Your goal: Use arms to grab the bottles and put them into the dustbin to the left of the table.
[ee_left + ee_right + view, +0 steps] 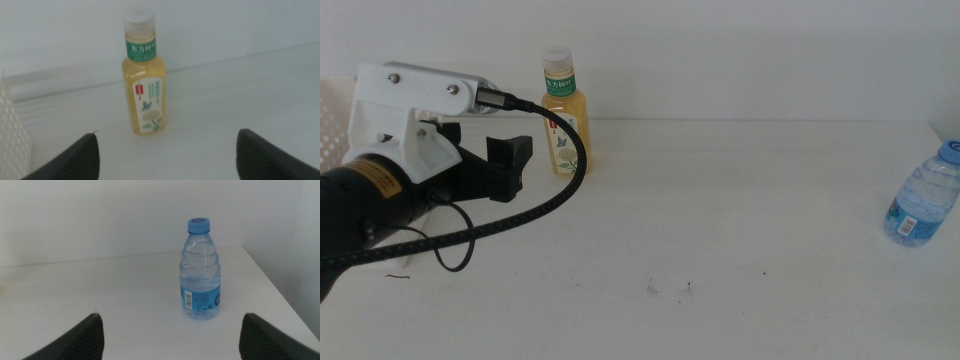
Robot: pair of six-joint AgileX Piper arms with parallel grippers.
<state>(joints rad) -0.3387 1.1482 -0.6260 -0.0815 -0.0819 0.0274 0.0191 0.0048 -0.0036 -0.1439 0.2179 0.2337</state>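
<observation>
On smooth white table (pixel 740 220), wide-spread left hand (pixel 165 150) faces ribbed-capped yellow bottle (pixel 143 80).

Plain white wall (pixel 740 50) behind the work surface, unmarked, meeting it in a faint straight seam. Lighting even and diffuse (no hard shadows visible). Beyond the right gripper's reach, a pale surface (pixel 305 265) lies past the table's side edge.

The white table (pixel 740 220) carries a yellow drink bottle (pixel 564 112) standing upright near its far edge and a small water bottle (pixel 923 195) upright near its right edge, well apart
</observation>
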